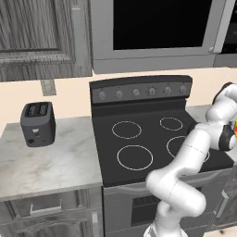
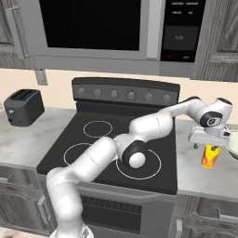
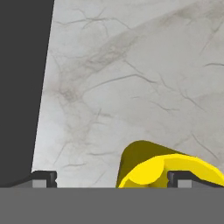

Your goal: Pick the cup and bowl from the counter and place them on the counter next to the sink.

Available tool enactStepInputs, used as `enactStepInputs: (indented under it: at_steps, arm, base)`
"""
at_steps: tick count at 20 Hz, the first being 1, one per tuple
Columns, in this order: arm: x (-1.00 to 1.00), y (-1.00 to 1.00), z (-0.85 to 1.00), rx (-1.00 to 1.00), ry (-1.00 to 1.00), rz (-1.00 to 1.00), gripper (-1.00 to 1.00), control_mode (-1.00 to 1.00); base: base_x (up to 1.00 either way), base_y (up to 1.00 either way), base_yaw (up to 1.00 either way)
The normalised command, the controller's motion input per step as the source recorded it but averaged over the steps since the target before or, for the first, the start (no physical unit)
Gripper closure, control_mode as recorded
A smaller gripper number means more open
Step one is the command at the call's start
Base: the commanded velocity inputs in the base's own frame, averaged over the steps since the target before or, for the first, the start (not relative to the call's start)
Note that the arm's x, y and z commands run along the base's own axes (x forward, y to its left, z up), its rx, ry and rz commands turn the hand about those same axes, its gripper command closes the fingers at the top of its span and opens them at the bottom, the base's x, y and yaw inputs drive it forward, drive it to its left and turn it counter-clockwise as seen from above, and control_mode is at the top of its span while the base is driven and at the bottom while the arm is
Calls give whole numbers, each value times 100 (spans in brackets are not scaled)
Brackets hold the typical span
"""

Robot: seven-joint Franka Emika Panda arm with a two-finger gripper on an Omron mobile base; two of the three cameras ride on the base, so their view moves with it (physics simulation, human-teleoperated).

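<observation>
The yellow cup (image 2: 210, 158) with its red-orange mark stands upright on the marbled counter (image 2: 195, 174) right of the stove. My gripper (image 2: 210, 145) hangs just above it, pointing down. In the hand view the gripper (image 3: 112, 179) is open, its fingertips (image 3: 43, 178) far apart. There the cup (image 3: 153, 164) lies low and right of centre, under the right fingertip rather than midway between the two. The pale bowl (image 2: 234, 148) shows as a sliver at the right edge, just beyond the cup. The sink is out of view.
The black stove top (image 2: 107, 139) borders the counter strip (image 3: 131, 65) on its left. A dark toaster (image 1: 38, 124) stands on the left counter. A microwave (image 2: 93, 28) and wall cabinets hang overhead, and my arm stretches across the burners.
</observation>
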Motion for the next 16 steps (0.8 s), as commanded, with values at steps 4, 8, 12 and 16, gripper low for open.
enactStepInputs:
  at_steps: [4,8,12,16]
  arm:
    - [0,0,-3,0,0,0,-100,-100]
    - [0,0,-7,0,0,0,-100,-100]
    - [0,0,-8,0,1,0,-100,-100]
    - [0,0,0,0,0,0,-100,-100]
  base:
    - [0,0,0]
    - [0,0,0]
    - [0,0,0]
    - [0,0,0]
